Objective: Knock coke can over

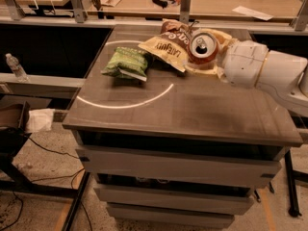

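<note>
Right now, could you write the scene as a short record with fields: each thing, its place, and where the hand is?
surface: grey table with a pale curved line on it
coke can: back right part of the table, tipped, silver top facing the camera
hand: at the coke can, reaching in from the right
yellow-brown chip bag: beside the can, on its left
green chip bag: further left, apart from the can
task state: can looks tipped; cannot tell if it lies flat

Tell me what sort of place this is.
Probably a robotics lab or workshop: a grey drawer cabinet, cluttered wooden benches behind, loose cables on the floor. The gripper is at the coke can.
</note>
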Motion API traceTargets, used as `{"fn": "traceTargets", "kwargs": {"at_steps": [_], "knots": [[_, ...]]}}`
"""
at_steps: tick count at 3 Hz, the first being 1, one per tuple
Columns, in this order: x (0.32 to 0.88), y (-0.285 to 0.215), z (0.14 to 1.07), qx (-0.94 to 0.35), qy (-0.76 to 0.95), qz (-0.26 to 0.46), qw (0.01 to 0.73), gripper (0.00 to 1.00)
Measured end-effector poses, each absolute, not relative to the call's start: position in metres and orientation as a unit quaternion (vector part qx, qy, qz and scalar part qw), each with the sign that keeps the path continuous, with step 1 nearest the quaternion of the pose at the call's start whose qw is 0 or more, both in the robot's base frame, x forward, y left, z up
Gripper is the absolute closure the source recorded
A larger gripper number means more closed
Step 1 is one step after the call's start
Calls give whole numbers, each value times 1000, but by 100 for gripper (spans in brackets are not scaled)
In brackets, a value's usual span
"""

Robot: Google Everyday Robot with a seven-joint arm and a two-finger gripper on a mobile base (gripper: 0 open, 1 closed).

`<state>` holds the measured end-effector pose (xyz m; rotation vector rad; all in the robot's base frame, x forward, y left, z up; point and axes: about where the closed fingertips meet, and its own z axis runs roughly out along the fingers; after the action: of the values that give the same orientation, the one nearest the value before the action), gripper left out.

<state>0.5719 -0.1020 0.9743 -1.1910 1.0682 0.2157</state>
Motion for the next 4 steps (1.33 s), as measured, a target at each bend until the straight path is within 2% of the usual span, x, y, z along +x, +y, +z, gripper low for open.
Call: {"fn": "traceTargets", "kwargs": {"at_steps": [1, 2, 4], "knots": [[571, -95, 988, -643, 368, 17, 671, 100], [571, -92, 983, -745, 302, -32, 594, 100], [591, -114, 945, -846, 289, -123, 431, 100]]}}
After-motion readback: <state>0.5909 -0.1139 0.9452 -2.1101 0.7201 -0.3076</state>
